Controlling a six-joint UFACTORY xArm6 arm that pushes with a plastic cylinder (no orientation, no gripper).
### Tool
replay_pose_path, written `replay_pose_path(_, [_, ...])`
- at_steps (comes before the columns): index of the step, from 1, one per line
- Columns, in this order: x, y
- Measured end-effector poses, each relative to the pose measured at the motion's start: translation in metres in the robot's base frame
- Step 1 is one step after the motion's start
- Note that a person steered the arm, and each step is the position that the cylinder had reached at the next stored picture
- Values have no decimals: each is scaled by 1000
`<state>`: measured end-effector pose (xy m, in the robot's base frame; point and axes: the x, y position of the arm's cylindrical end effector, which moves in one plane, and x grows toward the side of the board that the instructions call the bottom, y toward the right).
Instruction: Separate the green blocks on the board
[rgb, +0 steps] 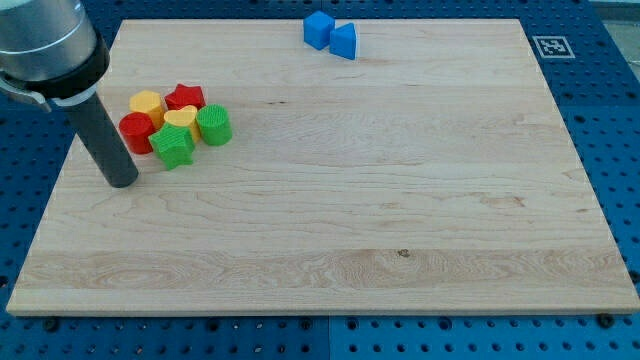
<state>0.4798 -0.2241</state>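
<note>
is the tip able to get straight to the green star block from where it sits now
Probably yes. My tip rests on the board just to the view's left of the green star block, with bare wood between them. The red cylinder sits close above that path, and the green cylinder lies just beyond the star.

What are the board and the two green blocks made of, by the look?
Board: pale wood, matte, visible grain lines and a small knot. Green star block and green cylinder block: likely plastic or painted wood, uniform saturated colour with a slight sheen; the ridged sides hint at moulding or printing, but I cannot tell which.
</note>
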Motion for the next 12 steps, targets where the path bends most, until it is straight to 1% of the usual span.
replay_pose_path(1, [-36,0])
replay_pose_path(2, [-44,0])
replay_pose_path(4, [-27,17])
replay_pose_path(5, [-28,17])
replay_pose_path(6, [-29,31])
replay_pose_path(8, [-50,114])
replay_pose_path(9, [-53,127])
replay_pose_path(10, [-53,129])
replay_pose_path(11, [-57,146])
replay_pose_path(12, [-58,117])
